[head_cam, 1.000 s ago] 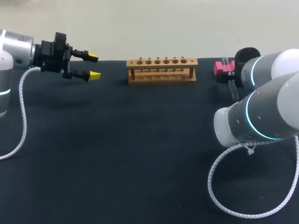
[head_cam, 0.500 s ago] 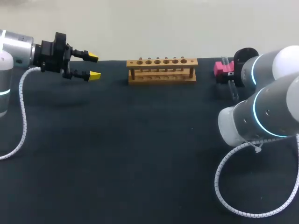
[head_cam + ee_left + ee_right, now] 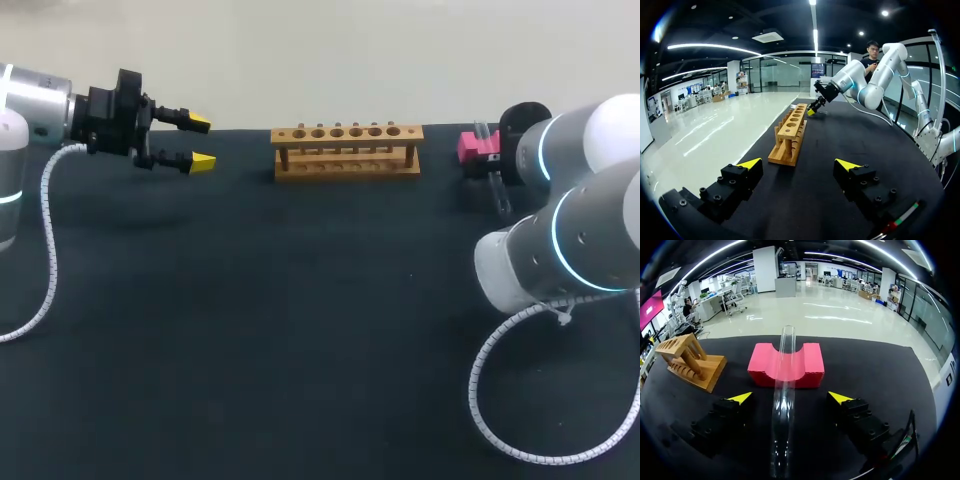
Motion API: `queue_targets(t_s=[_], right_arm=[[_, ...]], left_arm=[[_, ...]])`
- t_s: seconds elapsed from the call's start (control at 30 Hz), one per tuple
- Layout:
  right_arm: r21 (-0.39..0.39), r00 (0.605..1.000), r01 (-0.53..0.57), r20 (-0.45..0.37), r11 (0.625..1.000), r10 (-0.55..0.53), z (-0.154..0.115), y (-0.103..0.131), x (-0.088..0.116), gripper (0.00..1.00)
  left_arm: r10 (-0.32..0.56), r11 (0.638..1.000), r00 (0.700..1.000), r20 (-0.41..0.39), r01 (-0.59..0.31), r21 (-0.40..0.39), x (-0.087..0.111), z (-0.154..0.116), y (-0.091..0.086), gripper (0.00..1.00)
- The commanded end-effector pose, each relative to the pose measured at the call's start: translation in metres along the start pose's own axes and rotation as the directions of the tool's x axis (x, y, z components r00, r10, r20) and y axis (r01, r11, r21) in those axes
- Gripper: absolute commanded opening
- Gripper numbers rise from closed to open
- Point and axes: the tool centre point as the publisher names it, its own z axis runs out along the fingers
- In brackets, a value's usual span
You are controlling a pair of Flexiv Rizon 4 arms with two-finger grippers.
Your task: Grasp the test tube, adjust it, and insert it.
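Tube: the clear glass test tube [image 3: 781,405] rests in the groove of the pink foam block [image 3: 810,370] on the black bench [image 3: 875,375].
Right tool [image 3: 790,398]: wide open, one yellow tip on each side of the tube, neither touching it.
Left tool [image 3: 200,142]: wide open and empty, well apart from the wooden rack [image 3: 347,150].
Grasp advice: centre the tube between the tips and close gently, so that it likely won't roll.

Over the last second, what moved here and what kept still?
The right arm's elbow shifted slightly toward the table's right edge, its cable loop following. Nothing was grasped or released: the right gripper is open, one finger on each side of the test tube, which lies on the pink block. The left gripper, open, and the wooden rack stayed put.
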Motion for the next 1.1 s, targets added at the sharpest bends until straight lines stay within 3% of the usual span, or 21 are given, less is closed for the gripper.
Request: queue_targets(t_s=[0.03, 0.27, 0.33, 0.37, 0.43, 0.47, 0.7, 0.73, 0.8, 1.1], right_arm=[[0.002, 1.0, -0.002, 0.0, 1.0, 0.002, 0.0016, 0.0009, -0.002, 0.92], [-0.001, 1.0, 0.004, 0.002, 1.0, -0.004, 0.0036, 0.0038, -0.004, 0.86], [-0.002, 1.0, 0.005, 0.0, 1.0, -0.005, 0.0039, 0.0041, -0.0038, 0.79], [-0.002, 1.0, 0.006, -0.001, 1.0, -0.006, 0.004, 0.0043, -0.0036, 0.71], [-0.002, 1.0, 0.005, -0.002, 1.0, -0.005, 0.0041, 0.0044, -0.0034, 0.68], [-0.001, 1.0, 0.005, -0.002, 1.0, -0.005, 0.0042, 0.0046, -0.0032, 0.48], [0.007, 1.0, -0.002, -0.002, 1.0, 0.002, 0.0051, 0.0051, -0.0022, 0.25], [0.01, 1.0, -0.005, -0.001, 1.0, 0.005, 0.0051, 0.0052, -0.0021, 0.14], [0.014, 1.0, -0.008, 0.0, 1.0, 0.008, 0.0051, 0.0048, -0.0018, 0.0], [0.034, 0.999, -0.035, 0.009, 0.999, 0.034, -0.0013, 0.0022, -0.0006, 0.0]], left_arm=[[0.003, 1.0, 1.0, 0.003, -0.003, -0.004, 0.001, 0.0002, -0.001, 1.0], [0.003, 1.0, 1.0, 0.003, -0.003, -0.004, 0.001, 0.0002, -0.001, 1.0], [0.003, 1.0, 1.0, 0.003, -0.003, -0.004, 0.001, 0.0002, -0.001, 1.0], [0.003, 1.0, 1.0, 0.003, -0.003, -0.004, 0.001, 0.0002, -0.001, 1.0], [0.003, 1.0, 1.0, 0.003, -0.003, -0.004, 0.001, 0.0002, -0.001, 1.0], [0.003, 1.0, 1.0, 0.003, -0.003, -0.004, 0.001, 0.0002, -0.001, 1.0], [0.003, 1.0, 1.0, 0.003, -0.003, -0.004, 0.001, 0.0002, -0.001, 1.0], [0.003, 1.0, 1.0, 0.003, -0.003, -0.004, 0.001, 0.0002, -0.001, 1.0], [0.003, 1.0, 1.0, 0.003, -0.003, -0.004, 0.001, 0.0002, -0.001, 1.0], [0.003, 1.0, 1.0, 0.003, -0.003, -0.004, 0.001, 0.0002, -0.001, 1.0]])
